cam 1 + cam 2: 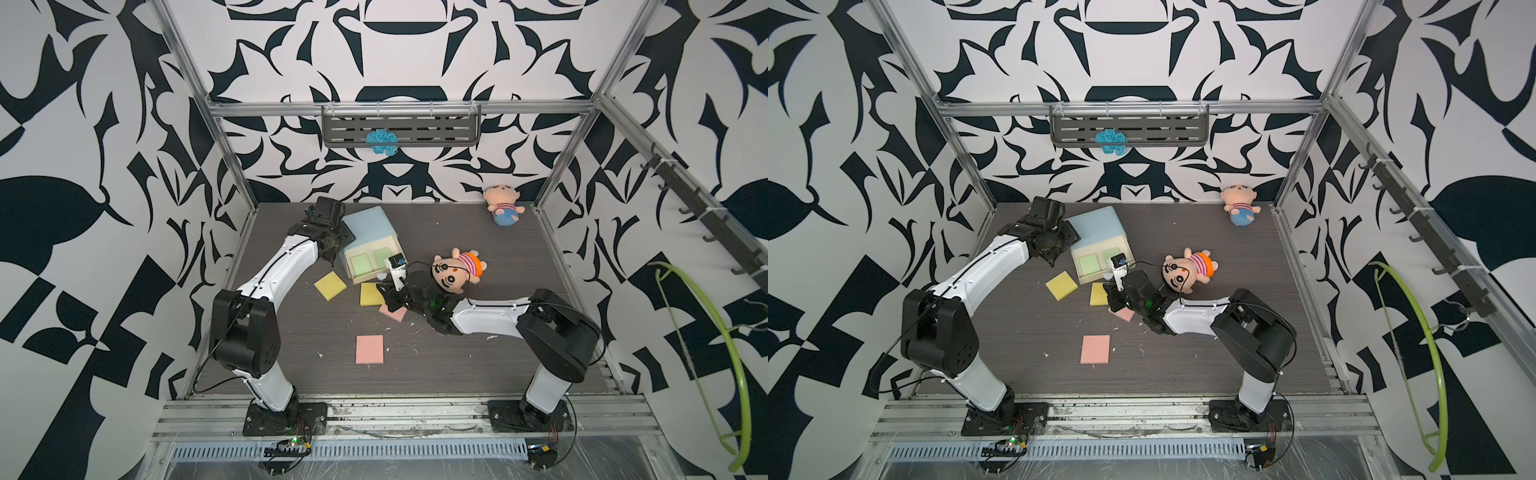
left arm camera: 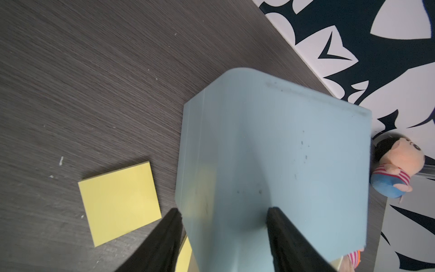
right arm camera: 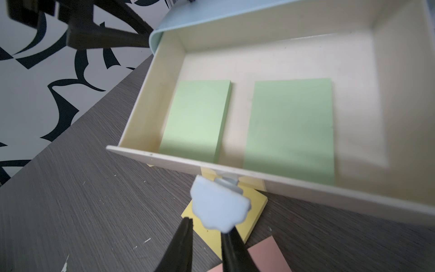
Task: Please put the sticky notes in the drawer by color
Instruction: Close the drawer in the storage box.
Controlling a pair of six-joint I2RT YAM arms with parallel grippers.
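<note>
Listing by view, my own tools included.

Top views: the drawer chest (image 1: 368,222) stands skewed toward the back of the table (image 1: 311,324). Its open drawer (image 1: 370,277) holds a green pad (image 1: 360,262) and a second green pad (image 1: 381,255) side by side. Four pads lie outside:
- a loose yellow pad (image 1: 330,286), near the chest
- a tucked yellow pad (image 1: 369,294), at the drawer front
- a covered pink pad (image 1: 398,314), partly under my right arm
- a near pink pad (image 1: 369,349), well apart toward the front

Left wrist view: my left gripper (image 2: 223,212) has its fingers apart, straddling an edge of the chest, one beside its wall and one over its top. Whether they bear on it I cannot tell.

Right wrist view: my right gripper (image 3: 207,227) has its fingers close together about the pale knob (image 3: 219,207). One touches it and a sliver shows beside the other, so I cannot confirm a firm clamp. The tucked yellow pad lies directly beneath.

Hazards, in my judgement:
- A half-seated hold on that flat, scalloped knob may slip as I push the drawer shut.
- The light chest may skid or twist if my left fingers are not truly bracing it.
- Low fingertips may snag the yellow pad under the knob and drag it.
- My right forearm may scuff the covered pink pad.
</note>
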